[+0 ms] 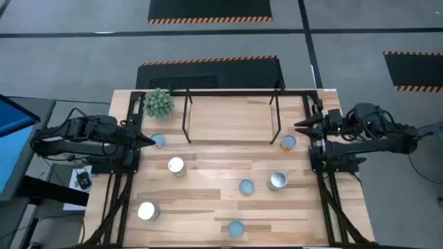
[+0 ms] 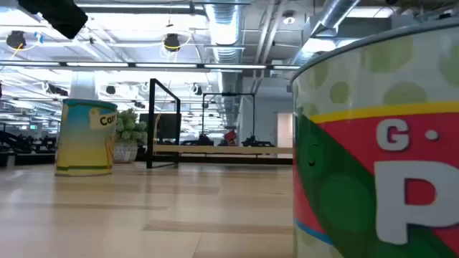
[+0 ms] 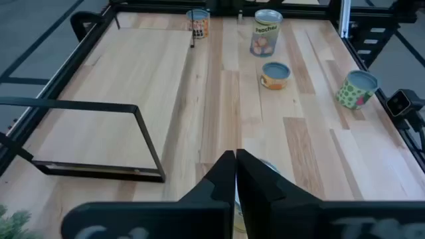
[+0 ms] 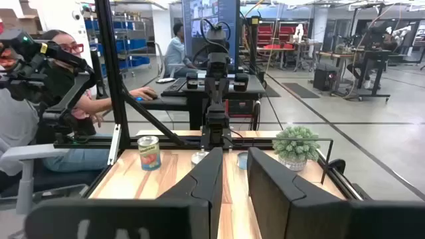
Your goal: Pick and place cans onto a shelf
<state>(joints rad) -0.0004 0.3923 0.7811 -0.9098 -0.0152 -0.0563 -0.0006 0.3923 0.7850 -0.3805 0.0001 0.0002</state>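
Wood grain shows bare across the shelf [image 1: 232,117] at the far edge of the table [image 1: 208,207]: no can stands on its board, so by my judgement nothing is placed yet and the whole job is still ahead. I count seven cans on the table. One small can [image 1: 158,141] sits near the left edge, just by the shelf's left leg, and another can [image 1: 288,143] stands by the shelf's right leg near the right edge. A silver-topped can [image 1: 176,166] lies a little toward the middle, two more cans [image 1: 246,187] [image 1: 277,181] sit side by side right of centre, a bright-topped can [image 1: 146,211] stands toward the near left corner, and the last can [image 1: 235,229] is close to the near edge. My left end effector [image 1: 149,140] is pinched fully closed with nothing in it, its tip just beside the small can at the left. My right end effector [image 1: 302,126] hovers at the right edge near the shelf's right leg, fingers partly apart and empty. A green plant [image 1: 158,103] occupies the far left corner, beside the shelf.
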